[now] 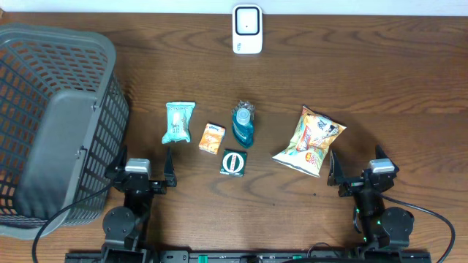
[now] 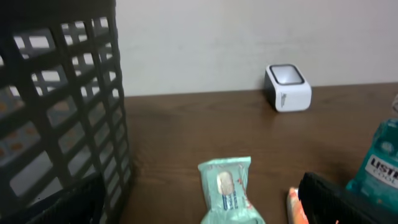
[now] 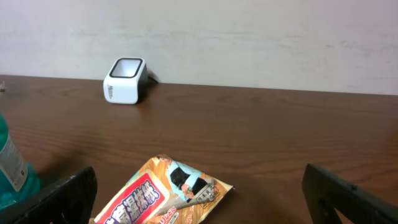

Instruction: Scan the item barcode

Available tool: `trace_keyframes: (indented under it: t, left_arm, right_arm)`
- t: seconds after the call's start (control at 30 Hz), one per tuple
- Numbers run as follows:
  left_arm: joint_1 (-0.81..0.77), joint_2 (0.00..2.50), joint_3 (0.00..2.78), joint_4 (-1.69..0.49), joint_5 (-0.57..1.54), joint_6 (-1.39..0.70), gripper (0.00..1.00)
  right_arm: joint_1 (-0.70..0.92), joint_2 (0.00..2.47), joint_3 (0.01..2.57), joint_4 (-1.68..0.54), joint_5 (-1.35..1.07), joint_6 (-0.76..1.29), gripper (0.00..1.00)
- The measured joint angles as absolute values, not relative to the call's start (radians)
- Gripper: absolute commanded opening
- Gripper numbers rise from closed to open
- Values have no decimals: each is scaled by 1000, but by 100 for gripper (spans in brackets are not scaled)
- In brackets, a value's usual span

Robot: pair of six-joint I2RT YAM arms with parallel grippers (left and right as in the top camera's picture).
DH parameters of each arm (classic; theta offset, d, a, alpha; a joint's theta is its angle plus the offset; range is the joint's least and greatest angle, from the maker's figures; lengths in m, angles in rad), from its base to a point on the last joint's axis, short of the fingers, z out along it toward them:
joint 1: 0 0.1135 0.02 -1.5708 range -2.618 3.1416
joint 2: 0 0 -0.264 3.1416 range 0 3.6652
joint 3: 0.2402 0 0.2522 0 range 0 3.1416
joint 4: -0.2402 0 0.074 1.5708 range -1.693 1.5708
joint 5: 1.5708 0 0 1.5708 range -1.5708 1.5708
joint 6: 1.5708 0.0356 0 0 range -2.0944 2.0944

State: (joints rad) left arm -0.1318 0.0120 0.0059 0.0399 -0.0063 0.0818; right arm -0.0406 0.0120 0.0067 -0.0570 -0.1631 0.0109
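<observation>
Snack bag waiting on the table, both pincers gaping and empty.
Snack bag [image 1: 309, 142] lies flat at 11 o'clock from the right gripper [image 1: 357, 172]; scanner [image 1: 247, 29] at the table's 12 o'clock edge. Probably light, crinkly, slippery, with crushable contents, so pinch a sealed end seam. Left gripper [image 1: 139, 172] likewise wide, holding nothing.

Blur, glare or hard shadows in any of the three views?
Overhead: sharp, evenly lit, only soft shadows beside the basket and scanner. Left wrist: dim and soft, basket mesh up close blurred, wipes pack text unreadable. Right wrist: scanner fairly crisp, near snack bag slightly soft; no glare.
</observation>
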Motion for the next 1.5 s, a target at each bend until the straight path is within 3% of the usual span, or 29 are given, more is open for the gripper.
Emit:
trace_keyframes:
  t: [0.97, 1.23, 1.5]
  left_arm:
    - [-132, 23, 22, -30, 1, 81, 98]
    - [-132, 23, 22, -31, 1, 81, 98]
    - [-132, 23, 22, -31, 1, 81, 98]
  right_arm:
    - [-41, 12, 7, -10, -141, -89, 99]
    - [-41, 12, 7, 4, -568, 371, 99]
    - [-41, 12, 6, 80, -772, 778, 96]
